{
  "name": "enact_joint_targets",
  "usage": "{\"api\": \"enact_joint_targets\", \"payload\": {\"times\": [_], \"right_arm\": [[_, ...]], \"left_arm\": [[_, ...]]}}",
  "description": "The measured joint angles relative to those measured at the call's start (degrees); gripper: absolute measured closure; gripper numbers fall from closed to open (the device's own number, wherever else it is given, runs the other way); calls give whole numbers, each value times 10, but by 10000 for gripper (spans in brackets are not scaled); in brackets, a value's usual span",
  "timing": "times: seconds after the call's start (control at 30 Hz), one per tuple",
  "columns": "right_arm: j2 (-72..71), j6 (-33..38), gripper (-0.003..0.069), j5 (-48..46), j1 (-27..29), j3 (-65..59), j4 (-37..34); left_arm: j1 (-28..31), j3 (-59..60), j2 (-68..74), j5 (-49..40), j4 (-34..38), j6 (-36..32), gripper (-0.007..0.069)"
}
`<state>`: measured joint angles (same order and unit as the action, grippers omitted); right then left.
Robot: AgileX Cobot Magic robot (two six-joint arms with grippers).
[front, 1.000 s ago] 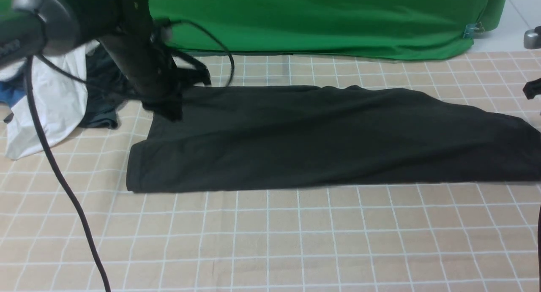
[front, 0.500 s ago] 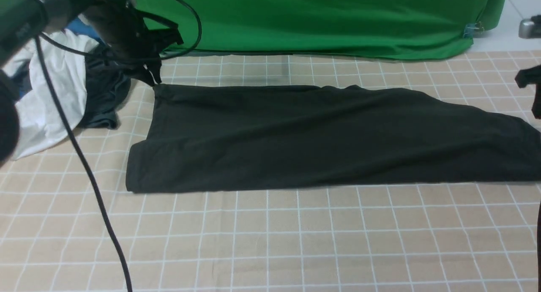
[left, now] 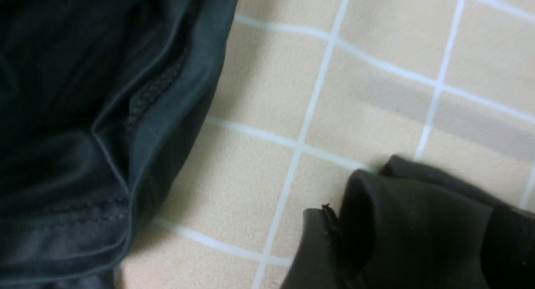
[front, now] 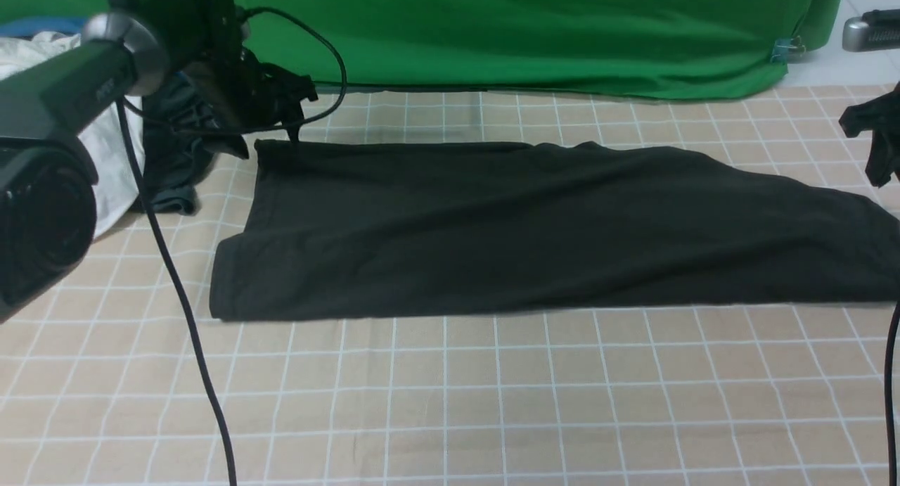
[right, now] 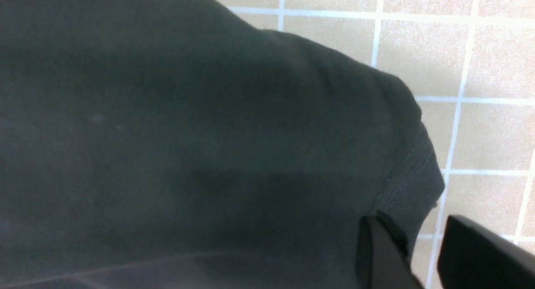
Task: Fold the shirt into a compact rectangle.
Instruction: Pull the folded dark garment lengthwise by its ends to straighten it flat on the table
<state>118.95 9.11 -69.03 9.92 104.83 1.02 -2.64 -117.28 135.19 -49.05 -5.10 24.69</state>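
- The large plain black cotton T-shirt (front: 534, 233) is lying flat on the beige tablecloth with a white grid (front: 450, 401). It is stretching as one long band from beside the left arm to the right edge of the front view.
- By my reading the lengthwise folding is looking done, with the sides turned in and the near edge running straight.
- The crosswise folds that would make a compact rectangle are not yet made. The right end is tapering and sitting askew, so it is probably needing squaring first.
- The left gripper (front: 285, 127) is hovering just above the band's far left corner. It is looking released and is gripping nothing, and the corner is lying loose on the cloth.
- The right gripper (right: 418, 230) is hanging over a sleeve hem at the right end, fingers parted and grasping nothing.
- No box or basket is showing. A crumpled white garment (front: 105, 162) and a smaller dark grey garment (front: 176, 169) are lying heaped beside the shirt's left end.
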Motion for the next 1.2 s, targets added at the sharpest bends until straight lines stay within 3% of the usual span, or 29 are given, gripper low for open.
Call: {"api": "enact_joint_targets", "payload": {"times": [0.07, 0.27, 0.37, 0.73, 1.03, 1.17, 1.2], "right_arm": [[0, 1, 410, 0, 0, 0, 0], [0, 1, 410, 1, 0, 0, 0], [0, 1, 410, 2, 0, 0, 0], [0, 1, 410, 17, 0, 0, 0], [0, -13, 408, 17, 0, 0, 0], [0, -29, 344, 0, 0, 0, 0], [-2, -42, 282, -2, 0, 0, 0]], "left_arm": [[0, 0, 2, -1, 1, 0, 173], [0, 0, 4, -4, 18, -30, 531], [-1, -3, 4, -6, 18, -43, 594], [26, -111, 3, -78, 10, -24, 596], [32, -112, 22, -46, 10, -24, 587], [32, -113, 21, -41, 9, -23, 507], [32, -116, 15, -52, 9, -28, 462]]}}
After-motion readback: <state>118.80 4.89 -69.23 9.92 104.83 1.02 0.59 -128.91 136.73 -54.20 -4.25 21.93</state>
